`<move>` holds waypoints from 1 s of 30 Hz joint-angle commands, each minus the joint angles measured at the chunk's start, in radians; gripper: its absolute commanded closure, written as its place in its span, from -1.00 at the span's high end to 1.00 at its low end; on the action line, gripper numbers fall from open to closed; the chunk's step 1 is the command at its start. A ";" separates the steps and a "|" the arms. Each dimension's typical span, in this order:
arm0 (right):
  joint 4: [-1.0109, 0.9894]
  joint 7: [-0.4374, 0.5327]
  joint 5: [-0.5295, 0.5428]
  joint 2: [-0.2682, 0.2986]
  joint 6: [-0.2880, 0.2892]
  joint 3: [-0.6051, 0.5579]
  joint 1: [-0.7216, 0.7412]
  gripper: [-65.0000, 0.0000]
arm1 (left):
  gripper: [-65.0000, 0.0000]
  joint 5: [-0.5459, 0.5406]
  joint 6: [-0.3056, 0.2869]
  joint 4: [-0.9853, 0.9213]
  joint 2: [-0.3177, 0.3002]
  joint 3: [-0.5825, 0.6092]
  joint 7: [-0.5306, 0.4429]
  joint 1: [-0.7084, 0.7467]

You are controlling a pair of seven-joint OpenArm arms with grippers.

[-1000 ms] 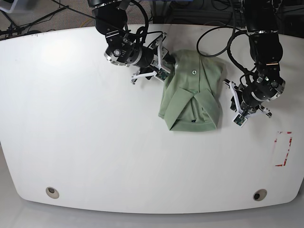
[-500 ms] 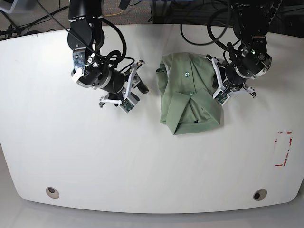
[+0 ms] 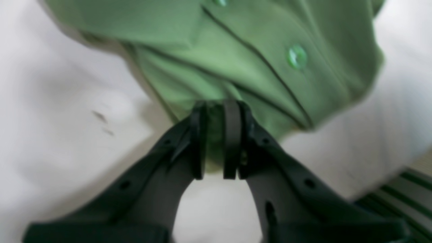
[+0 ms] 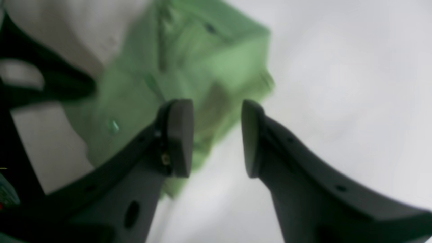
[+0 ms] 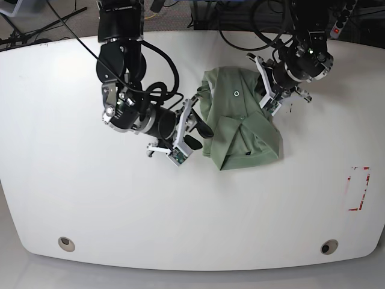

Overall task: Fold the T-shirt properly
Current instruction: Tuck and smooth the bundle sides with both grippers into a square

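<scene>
The pale green T-shirt [image 5: 240,129] lies folded into a compact bundle at the middle-back of the white table [image 5: 90,192], buttons showing. In the left wrist view my left gripper [image 3: 216,138] is shut but empty, above the T-shirt's edge; the base view puts that gripper [image 5: 265,91] at the bundle's upper right side. My right gripper [image 5: 195,129] sits at the bundle's left edge. In the right wrist view it [image 4: 216,135] stands open, nothing between its fingers, with the T-shirt [image 4: 202,60] just beyond them.
A red tape rectangle [image 5: 359,188] marks the table near its right edge. Two round holes [image 5: 66,243] [image 5: 328,247] sit near the front corners. Cables and arm bases crowd the back edge.
The right arm swung out to the left, then came back to the shirt's left edge. The left arm climbed from the shirt's lower right to its upper right edge.
</scene>
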 commanded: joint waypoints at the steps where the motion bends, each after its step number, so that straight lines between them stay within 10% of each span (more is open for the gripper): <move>1: -0.076 0.021 0.010 -0.018 -0.002 -0.038 0.051 -0.33 | -0.80 -0.069 0.002 0.017 -0.019 0.000 -0.010 0.021; 18: -0.683 0.419 -0.138 -0.049 -0.002 -0.200 0.249 -0.33 | -0.79 -0.095 0.002 -0.073 -0.087 0.005 -0.093 0.030; 30: -0.682 0.416 -0.155 -0.007 -0.002 -0.168 0.346 -0.33 | -0.79 -0.105 0.002 -0.101 -0.188 -0.006 -0.114 0.026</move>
